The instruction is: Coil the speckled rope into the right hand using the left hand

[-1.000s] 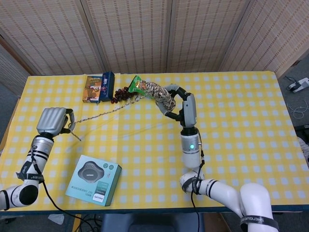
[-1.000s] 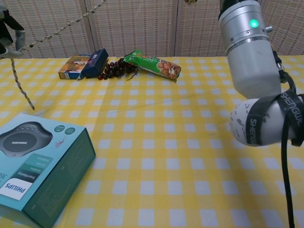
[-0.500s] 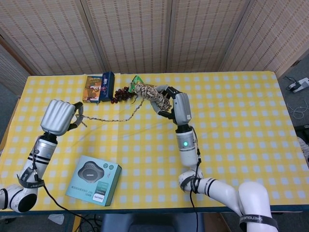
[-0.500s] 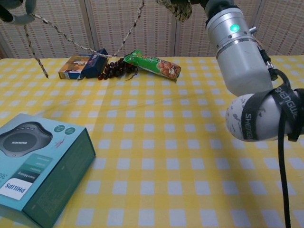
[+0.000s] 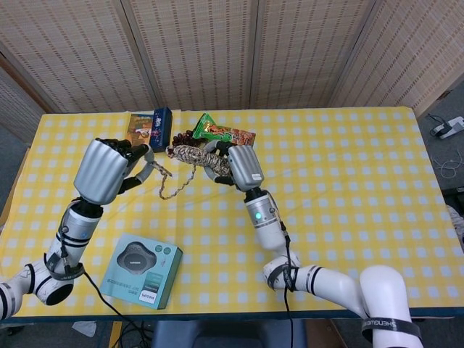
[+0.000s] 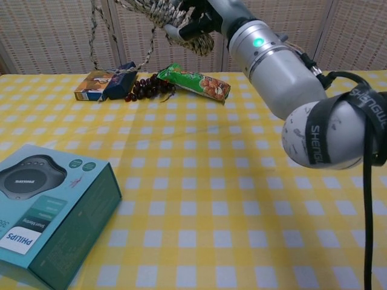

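Head view: centre frame, my right hand (image 5: 233,163) grips the coiled speckled rope (image 5: 194,155); my left hand (image 5: 116,165), at left, pinches its slack tail.

Chest view: top centre, rope bundle (image 6: 181,27) in my right hand (image 6: 208,13).

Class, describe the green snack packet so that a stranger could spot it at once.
Look to the far edge of the yellow checked table. The green snack packet lies there flat, right of the dark grapes; it alone is long, green and orange-ended.
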Tool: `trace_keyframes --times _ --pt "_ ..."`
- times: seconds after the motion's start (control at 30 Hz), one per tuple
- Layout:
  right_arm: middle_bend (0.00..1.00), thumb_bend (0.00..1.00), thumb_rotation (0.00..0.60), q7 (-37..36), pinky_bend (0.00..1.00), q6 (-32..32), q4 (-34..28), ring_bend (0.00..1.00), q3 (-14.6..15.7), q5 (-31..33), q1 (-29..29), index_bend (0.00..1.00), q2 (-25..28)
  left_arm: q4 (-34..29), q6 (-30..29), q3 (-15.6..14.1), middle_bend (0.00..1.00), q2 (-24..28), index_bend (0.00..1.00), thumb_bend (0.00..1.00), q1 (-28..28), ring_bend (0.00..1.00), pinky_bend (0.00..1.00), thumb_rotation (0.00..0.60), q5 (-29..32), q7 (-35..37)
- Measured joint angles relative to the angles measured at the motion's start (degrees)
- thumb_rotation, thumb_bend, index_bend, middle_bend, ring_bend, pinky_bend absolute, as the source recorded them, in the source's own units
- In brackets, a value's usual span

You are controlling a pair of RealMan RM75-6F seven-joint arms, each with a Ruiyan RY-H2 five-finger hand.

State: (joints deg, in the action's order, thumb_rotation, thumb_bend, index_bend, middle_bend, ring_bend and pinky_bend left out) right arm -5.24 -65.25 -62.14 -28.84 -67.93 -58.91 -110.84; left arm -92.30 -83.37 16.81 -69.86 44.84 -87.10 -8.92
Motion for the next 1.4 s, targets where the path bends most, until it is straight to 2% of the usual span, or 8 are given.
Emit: trace_keyframes --times 0.33,0.67,0.83,1.03,1.4 --pt "0.69 0.52 0.6 2.7 0.6 3.9 -0.8 0.57 0.8 2.0 -1.9 0.86 -1.5 -1.7 3.0 3.9 0.87 -2.9 0.73 0.4 2.9 0.78 0.94 0.6 3.5 1.3" --pt "0.69 0.51 0.6 -0.3 0.6 5.7 -1.5 0.57 1.9 0.8 -2.4 0.86 -2.3 -3.5 7.6 6.3 0.87 -5.1 0.72 0.4 5.8 0.77 0.94 0.6 9.5 -4.1" --pt "0.69 0.51 0.6 -3.5 0.6 8.1 -2.6 0.57 2.3 0.7 -2.0 0.86 -1.2 -3.4 9.5 7.8 0.86 -6.1 0.72 0.4 6.8 0.77 0.94 0.6 13.6 -4.7" --pt "0.69 0.51 0.6 -8.6 0.6 8.6 -2.5 0.57 3.7 -2.9 -1.8 0.86 -0.3 -2.9 11.7 9.0 0.86 -7.0 0.71 0.4 7.4 0.77 0.94 0.6 18.0 -3.4" --pt "0.69 0.5 0.6 -19.5 0.6 4.9 0.5 0.57 6.0 -10.1 -1.6 0.87 -0.9 -3.6 15.3 11.7 0.86 -8.2 0.7 0.4 8.3 0.77 0.94 0.6 29.7 -2.5"
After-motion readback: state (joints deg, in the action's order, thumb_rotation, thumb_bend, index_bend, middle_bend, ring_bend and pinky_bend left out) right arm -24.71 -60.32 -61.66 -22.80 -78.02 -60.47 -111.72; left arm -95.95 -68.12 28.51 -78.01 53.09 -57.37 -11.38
